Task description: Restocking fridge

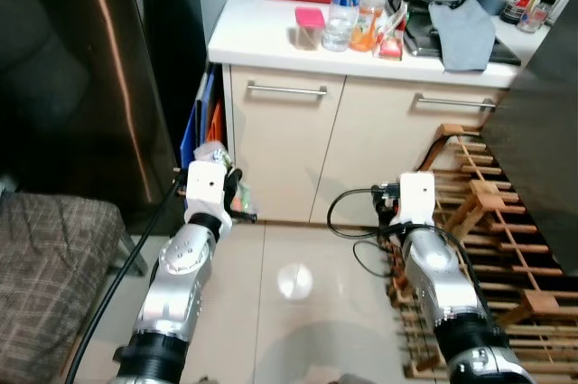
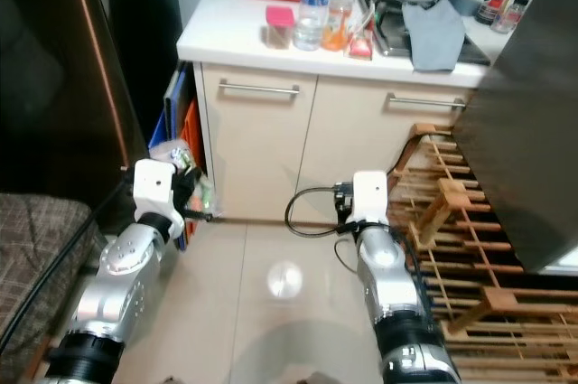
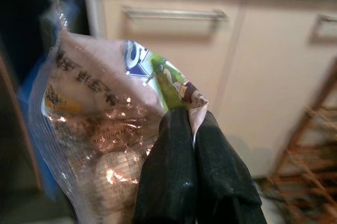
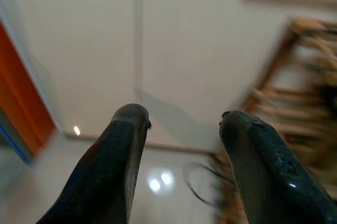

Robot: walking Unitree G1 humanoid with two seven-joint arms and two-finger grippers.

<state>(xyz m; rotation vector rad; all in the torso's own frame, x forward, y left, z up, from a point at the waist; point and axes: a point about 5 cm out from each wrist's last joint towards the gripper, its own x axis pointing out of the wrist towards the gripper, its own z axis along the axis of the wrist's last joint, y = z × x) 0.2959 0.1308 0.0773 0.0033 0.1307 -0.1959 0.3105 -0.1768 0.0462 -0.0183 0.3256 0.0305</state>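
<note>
My left gripper [image 3: 189,118] is shut on a clear plastic food packet [image 3: 100,129] with printed green and blue labelling; the packet [image 1: 237,192] hangs in front of the left arm, low before the cream cabinet. The dark steel fridge [image 1: 81,68] stands at the left, its door closed. My right gripper [image 4: 184,121] is open with nothing between its fingers, held low over the tiled floor in front of the cabinet doors. The right arm [image 1: 433,266] reaches forward beside a wooden rack.
A white counter [image 1: 262,27] holds bottles, a pink-lidded jar [image 1: 309,27], a red appliance and a grey cloth. A wooden slatted rack [image 1: 488,248] and a black cable [image 1: 348,221] lie at the right. A grey checked cushion [image 1: 50,266] sits at the lower left.
</note>
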